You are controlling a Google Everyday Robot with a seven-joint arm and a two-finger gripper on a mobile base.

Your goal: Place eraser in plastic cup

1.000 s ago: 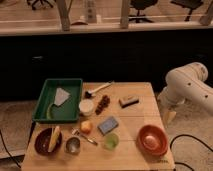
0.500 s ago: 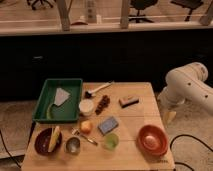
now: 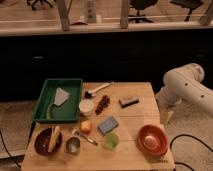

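The eraser (image 3: 128,100), a small block with a tan top over a dark base, lies on the wooden table (image 3: 135,120) right of centre, towards the back. The plastic cup (image 3: 111,141), translucent light green, stands upright near the front edge, left of and nearer than the eraser. My white arm (image 3: 185,87) is off the table's right side. The gripper (image 3: 167,116) hangs down beside the right edge, well apart from both the eraser and the cup.
A blue-grey pad (image 3: 107,124) and an orange (image 3: 86,126) lie just behind the cup. A metal cup (image 3: 73,145) and a brown bowl (image 3: 48,140) stand front left. A red bowl (image 3: 152,139) sits front right. A green tray (image 3: 59,99), white cup (image 3: 86,106), grapes (image 3: 102,103) and brush (image 3: 97,90) are at the back left.
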